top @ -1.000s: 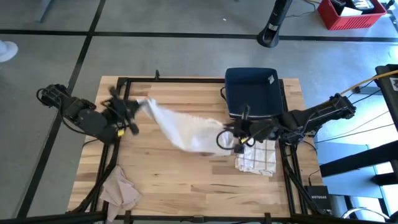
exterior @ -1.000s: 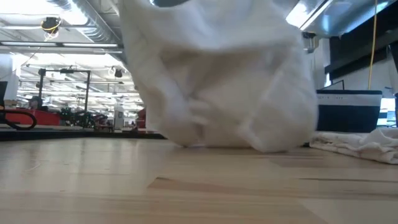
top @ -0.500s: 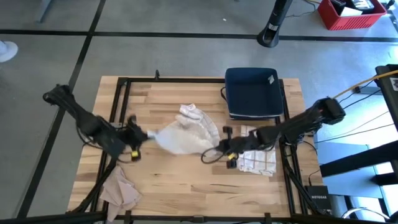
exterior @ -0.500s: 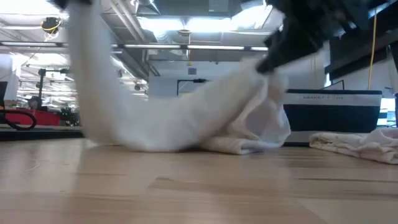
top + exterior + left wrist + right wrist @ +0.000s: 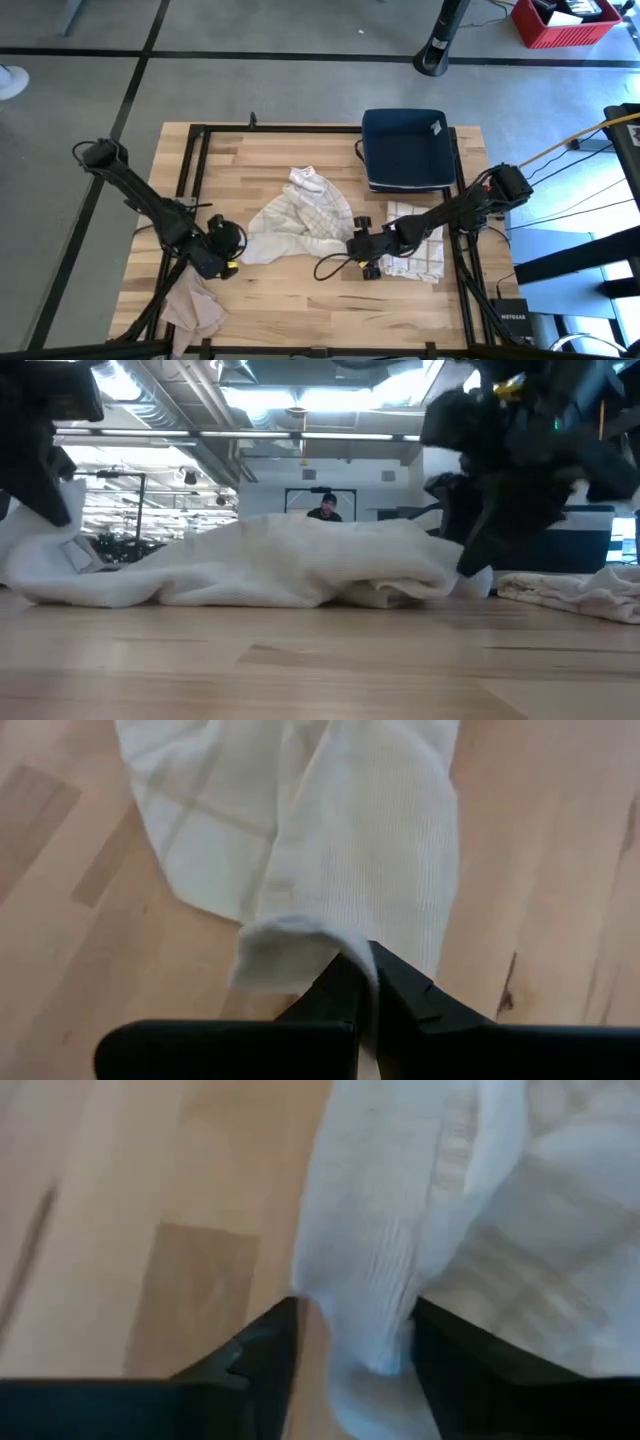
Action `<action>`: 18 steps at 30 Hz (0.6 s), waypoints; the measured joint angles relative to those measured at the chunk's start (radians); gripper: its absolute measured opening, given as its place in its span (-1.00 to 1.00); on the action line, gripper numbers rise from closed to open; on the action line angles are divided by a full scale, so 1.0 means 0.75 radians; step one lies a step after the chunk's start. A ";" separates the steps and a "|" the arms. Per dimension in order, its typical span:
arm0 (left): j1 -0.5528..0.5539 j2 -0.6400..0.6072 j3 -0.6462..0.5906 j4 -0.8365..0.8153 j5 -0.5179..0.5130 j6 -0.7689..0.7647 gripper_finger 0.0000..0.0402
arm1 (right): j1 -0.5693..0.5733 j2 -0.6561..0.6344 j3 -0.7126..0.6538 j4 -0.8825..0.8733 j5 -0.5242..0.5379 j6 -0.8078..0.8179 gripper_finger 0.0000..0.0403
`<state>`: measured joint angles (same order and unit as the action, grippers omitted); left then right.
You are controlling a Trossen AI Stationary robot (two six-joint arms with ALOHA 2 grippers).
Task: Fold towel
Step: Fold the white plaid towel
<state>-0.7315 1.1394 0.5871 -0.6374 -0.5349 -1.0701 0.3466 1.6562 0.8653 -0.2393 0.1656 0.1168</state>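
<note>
Both arms are down low over the wooden table [image 5: 300,290], one at each end of a white towel [image 5: 295,222] that lies rumpled across the middle of the boards. The left gripper [image 5: 365,982] has its two dark fingers pinched tight on a rolled corner of the cloth, which bulges up just ahead of the tips and fans away from them in soft ridges. The right gripper [image 5: 350,1342] has its fingers [image 5: 262,1350] standing apart, with the other corner lying loose in the gap between them, touching neither side firmly as far as I can tell (it looks let go rather than held). From the table-level view the cloth sags in a low heap, so I'd judge it light, limp and quick to bunch; it will not hold a crease unless laid flat, and a pinch on the thin woven hem at a corner should serve better than a grab at the thick middle folds. Beyond the right fingers lies a checked cloth [image 5: 418,250], already squared up, touching or nearly touching the right arm, with a dark blue bin [image 5: 405,150] past it. A beige rag [image 5: 192,305] sits just beside the left gripper, apart from the towel.
</note>
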 joint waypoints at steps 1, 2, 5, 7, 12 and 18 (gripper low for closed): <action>0.000 0.003 -0.005 0.001 0.005 -0.002 -0.97 | 0.000 -0.001 0.045 -0.078 -0.022 0.009 -0.01; 0.000 0.005 -0.007 -0.005 0.006 -0.002 -0.97 | 0.000 0.000 0.084 -0.144 -0.042 0.015 0.03; 0.000 0.004 -0.007 0.002 0.006 0.009 -0.97 | 0.001 -0.001 0.132 -0.190 -0.093 0.029 0.11; 0.000 0.004 -0.007 -0.001 0.006 0.017 -0.97 | 0.001 -0.001 0.127 -0.132 -0.107 0.052 0.12; 0.000 0.003 -0.007 0.000 0.005 0.009 -0.97 | 0.008 0.012 0.115 -0.009 -0.184 0.074 0.09; 0.000 0.003 -0.007 0.000 0.005 -0.002 -0.97 | 0.087 0.055 0.116 0.109 -0.306 0.092 0.00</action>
<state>-0.7315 1.1416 0.5819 -0.6374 -0.5309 -1.0716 0.4121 1.6974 0.9524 -0.1573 -0.0638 0.1856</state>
